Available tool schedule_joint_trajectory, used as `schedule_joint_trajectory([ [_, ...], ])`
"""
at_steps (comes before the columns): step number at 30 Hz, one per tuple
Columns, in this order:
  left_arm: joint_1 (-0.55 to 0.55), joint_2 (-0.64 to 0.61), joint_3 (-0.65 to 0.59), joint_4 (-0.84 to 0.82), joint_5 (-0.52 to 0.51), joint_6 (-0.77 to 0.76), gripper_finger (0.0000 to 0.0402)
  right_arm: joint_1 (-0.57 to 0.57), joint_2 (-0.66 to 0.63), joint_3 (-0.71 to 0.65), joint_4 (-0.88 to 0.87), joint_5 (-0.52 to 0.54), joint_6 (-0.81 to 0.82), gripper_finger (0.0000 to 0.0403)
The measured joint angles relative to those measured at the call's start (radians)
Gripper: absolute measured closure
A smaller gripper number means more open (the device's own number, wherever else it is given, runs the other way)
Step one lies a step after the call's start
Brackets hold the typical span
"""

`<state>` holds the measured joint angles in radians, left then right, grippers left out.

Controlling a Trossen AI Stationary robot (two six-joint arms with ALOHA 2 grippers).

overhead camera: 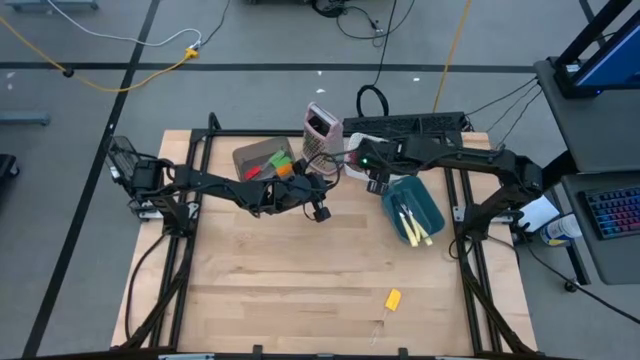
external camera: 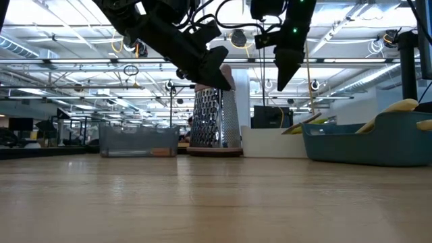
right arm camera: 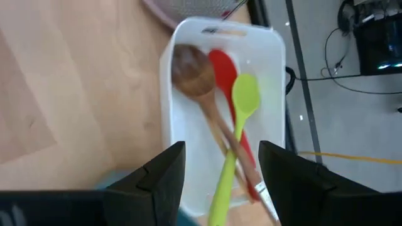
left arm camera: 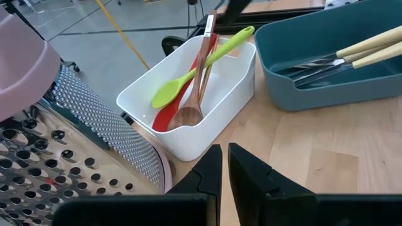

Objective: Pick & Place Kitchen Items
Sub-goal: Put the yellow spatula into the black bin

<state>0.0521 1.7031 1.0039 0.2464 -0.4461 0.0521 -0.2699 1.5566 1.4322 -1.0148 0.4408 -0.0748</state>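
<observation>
A white container [right arm camera: 165, 94] holds a wooden spoon [right arm camera: 191, 72], a red spoon [right arm camera: 221, 66] and a green spoon [right arm camera: 244, 97]. They lie with their bowls on its floor and their handles leaning on its rim. My right gripper [right arm camera: 223, 154] hangs open above this container [left arm camera: 207, 129], with nothing between its fingers. My left gripper [left arm camera: 225, 169] is shut and empty. It hovers above the table [overhead camera: 300, 290], just near of the container. Cream-handled knives [left arm camera: 364, 53] lie in a teal container [overhead camera: 428, 200]. A yellow mini spatula [overhead camera: 392, 299] lies on the table near its front edge.
An upright metal grater [overhead camera: 322, 130] with pink trim stands beside the white container, close to my left gripper. A grey container [overhead camera: 255, 158] at the back left holds red, green and orange utensils. A keyboard [overhead camera: 410, 124] lies along the table's far edge.
</observation>
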Motion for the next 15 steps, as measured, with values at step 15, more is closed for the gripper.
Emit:
schedule_joint_trajectory([
  [15, 0.0, 0.0, 0.0, -0.01, 0.0, -0.005, 0.0371, 0.093, 0.001, -0.06, -0.061, 0.0, 0.068, 0.0211],
])
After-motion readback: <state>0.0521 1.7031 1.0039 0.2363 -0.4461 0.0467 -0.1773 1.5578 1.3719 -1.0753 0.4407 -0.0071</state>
